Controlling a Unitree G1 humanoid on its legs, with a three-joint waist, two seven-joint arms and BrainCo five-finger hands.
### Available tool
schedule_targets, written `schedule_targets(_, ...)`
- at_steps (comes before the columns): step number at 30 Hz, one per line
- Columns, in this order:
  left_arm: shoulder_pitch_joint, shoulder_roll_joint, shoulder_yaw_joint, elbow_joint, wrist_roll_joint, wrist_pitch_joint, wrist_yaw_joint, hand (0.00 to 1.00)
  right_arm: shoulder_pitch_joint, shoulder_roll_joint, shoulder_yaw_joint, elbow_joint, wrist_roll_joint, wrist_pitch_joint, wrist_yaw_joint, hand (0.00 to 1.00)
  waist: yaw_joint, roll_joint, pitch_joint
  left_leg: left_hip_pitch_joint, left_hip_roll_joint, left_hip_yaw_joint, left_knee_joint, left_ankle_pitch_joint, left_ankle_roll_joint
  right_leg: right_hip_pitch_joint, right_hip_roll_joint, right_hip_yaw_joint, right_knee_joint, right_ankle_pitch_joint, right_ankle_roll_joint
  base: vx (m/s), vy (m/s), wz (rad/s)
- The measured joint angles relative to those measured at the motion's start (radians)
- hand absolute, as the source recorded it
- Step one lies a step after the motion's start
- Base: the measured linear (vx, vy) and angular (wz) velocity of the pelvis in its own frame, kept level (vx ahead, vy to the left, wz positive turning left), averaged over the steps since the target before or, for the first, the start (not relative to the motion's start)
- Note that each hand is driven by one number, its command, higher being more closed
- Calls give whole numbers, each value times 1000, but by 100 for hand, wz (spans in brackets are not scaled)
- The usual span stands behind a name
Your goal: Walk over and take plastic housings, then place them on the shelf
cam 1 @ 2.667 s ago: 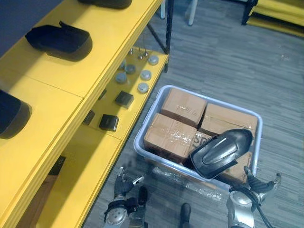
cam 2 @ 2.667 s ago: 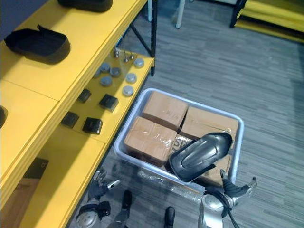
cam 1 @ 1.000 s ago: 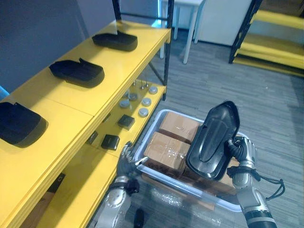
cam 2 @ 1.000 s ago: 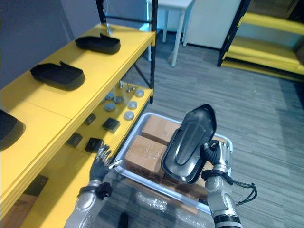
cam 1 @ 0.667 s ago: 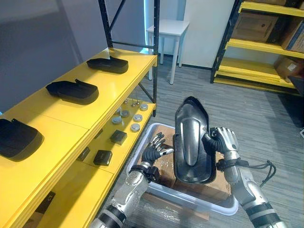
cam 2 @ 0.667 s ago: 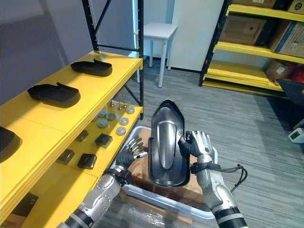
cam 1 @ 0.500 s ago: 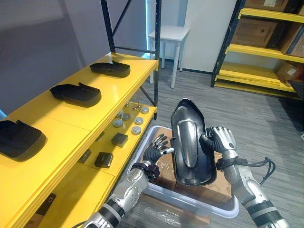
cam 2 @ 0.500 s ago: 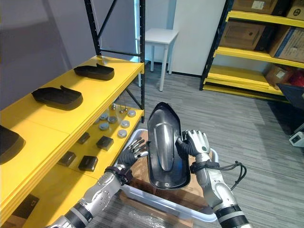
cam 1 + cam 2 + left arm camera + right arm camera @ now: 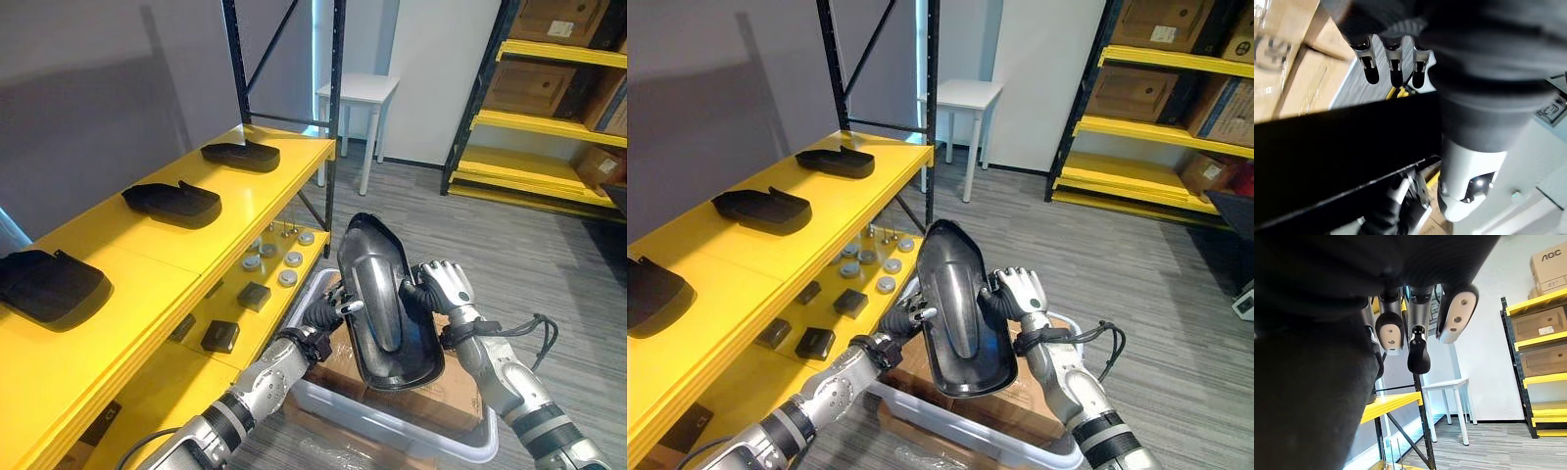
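You've got the black plastic housing [image 9: 385, 305] up on end btwn both hands, over the grey bin [image 9: 333, 406] of cardboard boxes [image 9: 443, 397]. Right hand [image 9: 443, 287] has fingers curled round its right edge. Left hand [image 9: 325, 311] lies w/ straight fingers against its left side. Three more housings [image 9: 172, 201] sit on the yellow shelf [image 9: 265, 196] to your left.

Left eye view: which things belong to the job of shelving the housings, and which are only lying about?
Job: held housing, right hand gripping it, left hand at its edge, top shelf, three housings there.
Lying about: boxes in the bin, round metal parts, small black blocks, white table.
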Motion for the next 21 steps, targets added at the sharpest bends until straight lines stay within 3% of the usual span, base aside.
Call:
schedule_targets(4,6,9,-19,-6,23,0,-8,0,0,15,40,25,-2,-5,1,100,-1,1,-10,0,0,1,0,0,0,-1,0,1,0,0,0,0,0,0)
schedule_targets(15,7,56,-122,2,285,21,56,0,0,28,46,7,-69,2,1,100,12,0,-15,0,0,0,0,0,0,1,1,0,0,0,0,0,0,0)
schedule_targets(16,7,57,-126,6,304,21,62,100,0,28,47,-2,-72,3,2,100,12,0,-15,0,0,-1,0,0,0,1,1,0,0,0,0,0,0,0)
schedule_targets(21,7,56,-154,37,359,21,103,100,0,26,67,-27,-92,16,5,100,12,0,-22,0,0,-1,0,-1,-1,1,2,-1,0,0,0,0,0,0)
